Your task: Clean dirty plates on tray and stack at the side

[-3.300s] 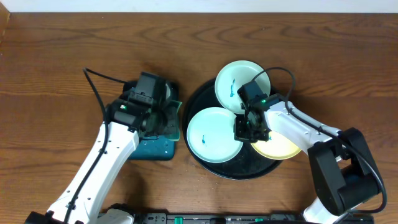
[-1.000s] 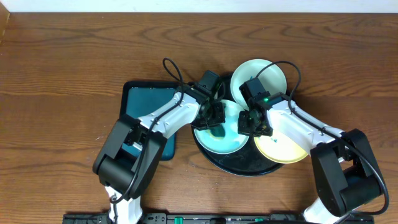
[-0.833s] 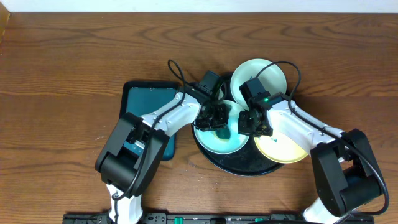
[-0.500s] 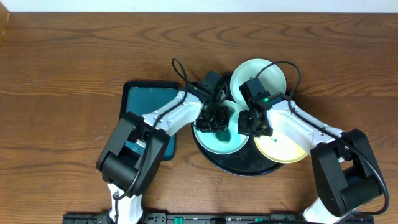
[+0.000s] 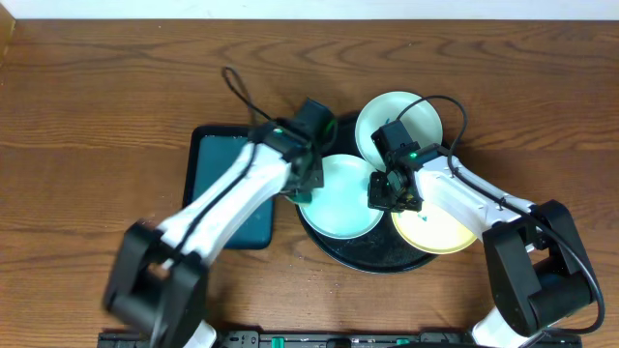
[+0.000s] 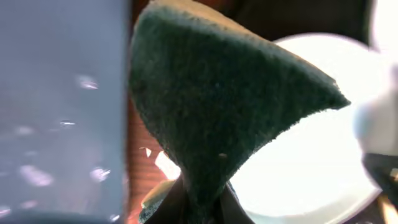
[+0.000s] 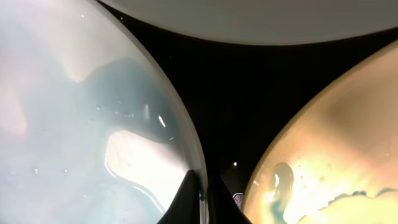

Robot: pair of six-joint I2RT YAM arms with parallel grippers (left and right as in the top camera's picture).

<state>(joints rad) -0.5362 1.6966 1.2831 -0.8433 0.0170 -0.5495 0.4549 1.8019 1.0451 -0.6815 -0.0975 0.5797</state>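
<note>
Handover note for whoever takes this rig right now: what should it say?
Left claw: shut on the sponge, at the front cyan plate's left edge.
Right claw: shut on that plate's right rim.
All three plates on the black tray: front cyan plate, rear plate, yellow plate.
Done: front cyan plate looks wet, no smear visible.
To do: yellow plate shows blue smears; nothing stacked at the side.

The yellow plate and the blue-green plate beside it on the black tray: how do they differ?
The blue-green plate is pale cyan, the yellow plate pale yellow. The yellow plate carries bluish smears; the blue-green plate looks plain from overhead. The right hand pinches the blue-green plate's rim; no hand holds the yellow plate. Both are round, shallow, on the black tray.
</note>
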